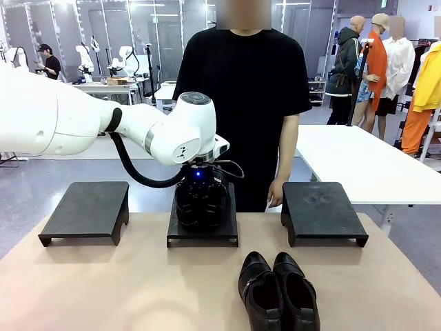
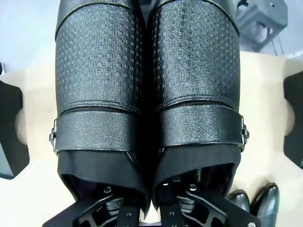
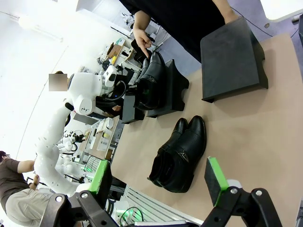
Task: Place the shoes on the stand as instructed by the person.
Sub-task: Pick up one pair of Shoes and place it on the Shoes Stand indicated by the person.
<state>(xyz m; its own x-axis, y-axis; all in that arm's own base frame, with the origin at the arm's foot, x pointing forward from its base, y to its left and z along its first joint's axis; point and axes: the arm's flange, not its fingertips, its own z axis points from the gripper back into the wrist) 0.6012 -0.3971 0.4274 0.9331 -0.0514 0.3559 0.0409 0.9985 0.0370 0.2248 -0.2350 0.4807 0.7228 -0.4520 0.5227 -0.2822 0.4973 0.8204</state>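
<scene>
Left gripper (image 1: 200, 185) seemingly pinches textured shoes (image 2: 104, 80) by stiff inner collars; right gripper (image 3: 157, 182) spread, glossy pair (image 3: 182, 146) at twelve o'clock.

No lettering, brand name or number was legible anywhere at the table. The shoes (image 1: 278, 293) near the front edge and the second pair (image 1: 200, 204) on the middle stand (image 1: 202, 233) bore no readable print. A small dark emblem (image 1: 181, 153) on the left arm (image 1: 69, 117), at its white wrist joint, was too small to make out.
</scene>
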